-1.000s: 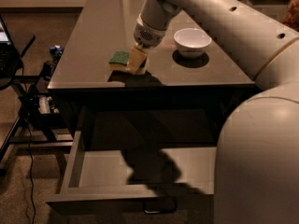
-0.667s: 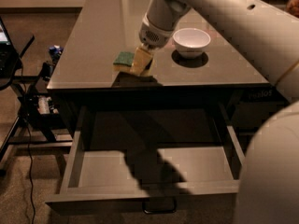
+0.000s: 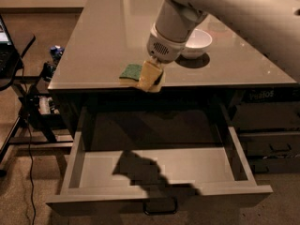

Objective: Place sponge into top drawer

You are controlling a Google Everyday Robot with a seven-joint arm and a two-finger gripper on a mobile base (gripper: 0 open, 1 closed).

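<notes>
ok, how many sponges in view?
1. The sponge is held in the gripper at the table front edge, above the open drawer. The drawer shows none, though the arm hides some surface near the bowl.

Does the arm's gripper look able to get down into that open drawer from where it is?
Probably yes. The gripper sits at the sponge near the counter's front edge, and the top drawer is pulled out just below and forward, with nothing seen between them.
</notes>
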